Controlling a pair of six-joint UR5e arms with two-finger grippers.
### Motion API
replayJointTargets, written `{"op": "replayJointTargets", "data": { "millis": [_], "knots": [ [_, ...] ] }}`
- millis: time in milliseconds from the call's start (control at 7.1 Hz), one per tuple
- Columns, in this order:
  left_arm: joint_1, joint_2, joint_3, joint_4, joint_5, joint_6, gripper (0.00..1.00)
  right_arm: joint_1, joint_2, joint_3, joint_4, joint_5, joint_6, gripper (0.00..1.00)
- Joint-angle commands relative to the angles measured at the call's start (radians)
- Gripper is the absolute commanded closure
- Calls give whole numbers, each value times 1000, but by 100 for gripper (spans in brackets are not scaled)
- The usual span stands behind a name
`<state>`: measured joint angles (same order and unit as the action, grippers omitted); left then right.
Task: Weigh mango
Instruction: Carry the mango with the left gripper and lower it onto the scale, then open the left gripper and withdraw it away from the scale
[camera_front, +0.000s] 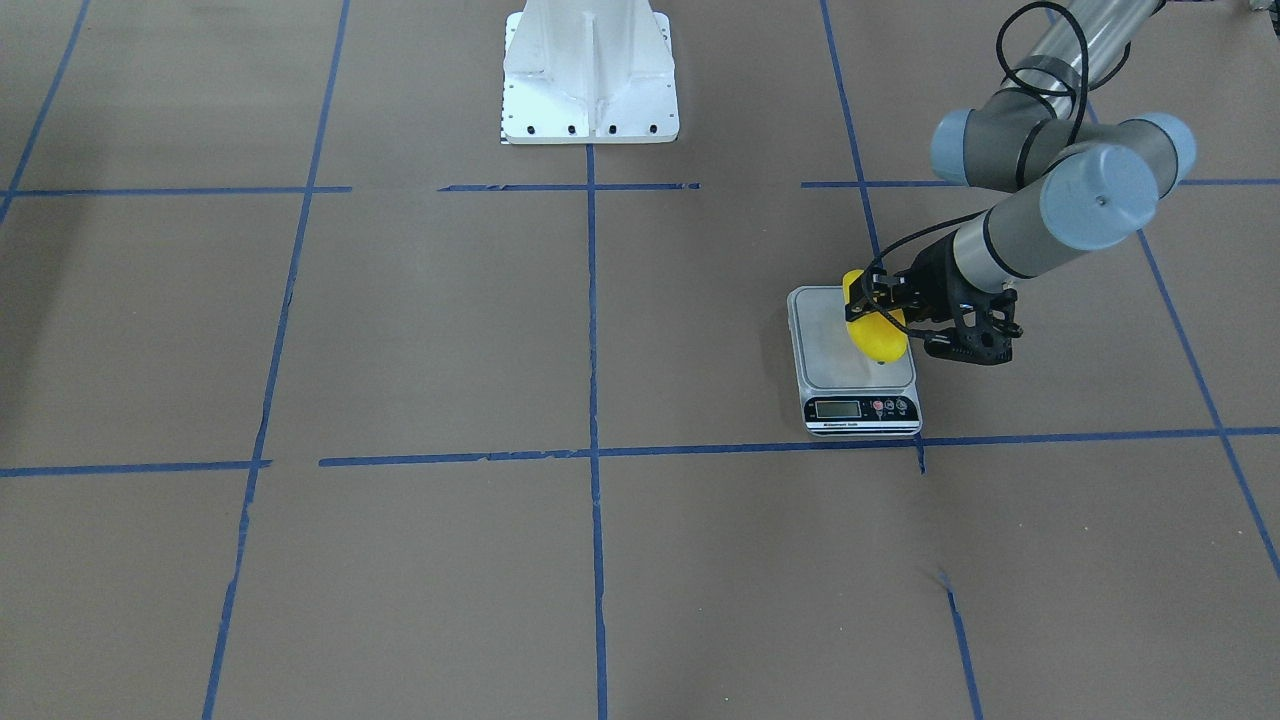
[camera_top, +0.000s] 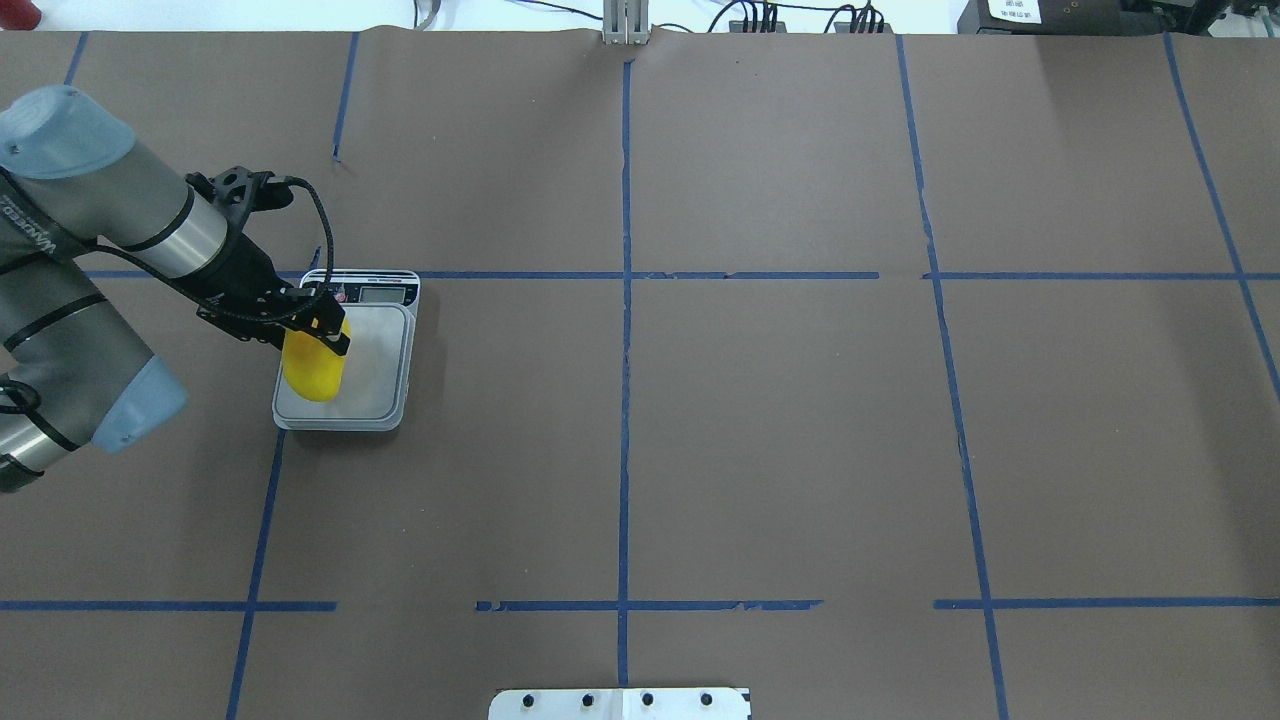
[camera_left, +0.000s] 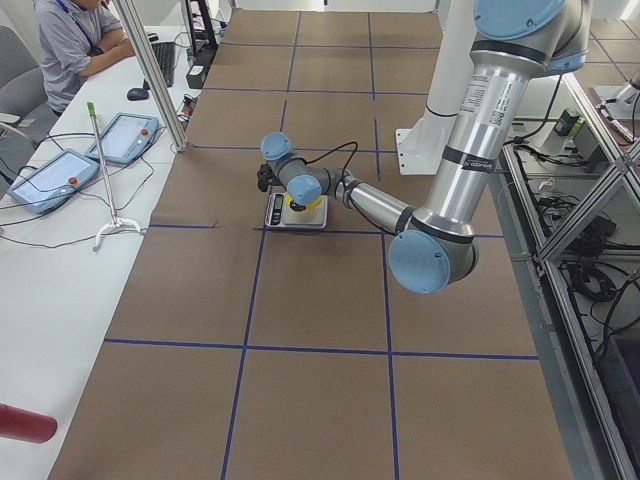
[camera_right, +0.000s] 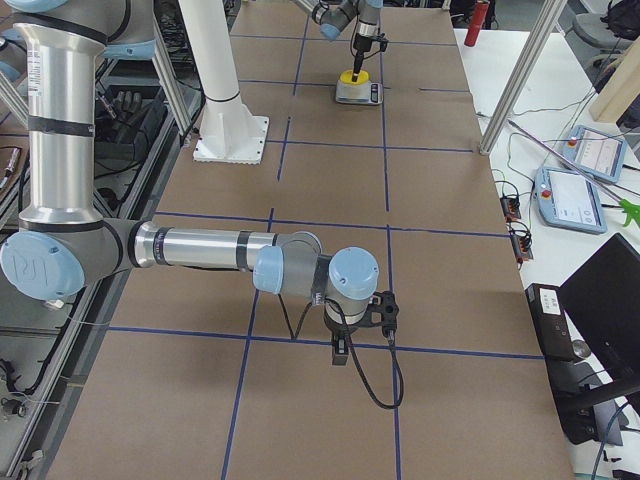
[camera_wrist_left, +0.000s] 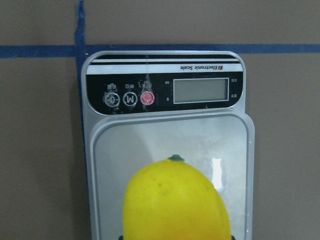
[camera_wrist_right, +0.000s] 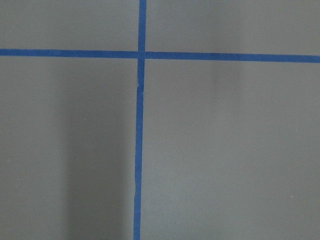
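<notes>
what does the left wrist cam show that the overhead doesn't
Only the wrist view: the buttons and blank-looking display on the scale, and the green stem tip of the mango. Only the overhead: the left arm and left gripper shut on the mango, plus the wide taped table. Both: the mango over the scale's platform, beside blue tape.

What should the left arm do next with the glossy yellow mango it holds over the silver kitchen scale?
Probably ease down and open. The left gripper is shut on the glossy yellow mango over the silver scale platform, and the grey display shows no legible reading. A free-resting fruit is needed.
</notes>
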<state>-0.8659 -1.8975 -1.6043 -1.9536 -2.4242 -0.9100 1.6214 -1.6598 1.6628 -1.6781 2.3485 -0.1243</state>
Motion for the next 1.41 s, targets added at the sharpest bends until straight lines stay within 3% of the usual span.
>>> {"op": "replayJointTargets", "data": {
  "millis": [0,423,704,845,1268],
  "knots": [
    [7,-25,46,-2,0,3,95,0,0,0,0,0,0,0],
    [15,-28,60,-5,0,-1,3,0,0,0,0,0,0,0],
    [12,-23,44,-2,-6,-4,0,0,0,0,0,0,0,0],
    [-16,-11,-29,8,-7,-4,0,0,0,0,0,0,0,0],
    [-194,283,-210,-11,-16,99,0,0,0,0,0,0,0,0]
  ]
}}
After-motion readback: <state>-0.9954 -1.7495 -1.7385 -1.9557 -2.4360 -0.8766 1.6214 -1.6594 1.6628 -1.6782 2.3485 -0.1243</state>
